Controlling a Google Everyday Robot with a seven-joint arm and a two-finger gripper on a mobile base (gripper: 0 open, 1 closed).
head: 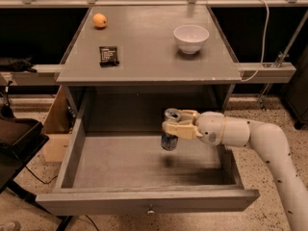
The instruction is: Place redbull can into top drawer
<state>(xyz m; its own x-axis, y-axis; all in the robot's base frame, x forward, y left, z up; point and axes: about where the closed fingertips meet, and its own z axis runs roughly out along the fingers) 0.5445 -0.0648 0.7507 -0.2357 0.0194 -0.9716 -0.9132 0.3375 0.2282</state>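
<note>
The redbull can (169, 137) is slim, silver and blue, with a silver top, and it hangs upright above the flat grey bottom of the top drawer (144, 163). The drawer is pulled out wide open, with a small round knob (151, 209) on its front. My gripper (174, 128) reaches in from the right on a white arm and is shut on the can's upper part. The can hangs over the drawer's right middle, with its shadow on the drawer bottom below it.
On the grey cabinet top (149, 47) stand a white bowl (191, 38), an orange fruit (99, 20) and a small dark packet (109, 55). A black chair (14, 138) and a cardboard box (55, 129) stand to the left. A cable (263, 32) hangs at the right.
</note>
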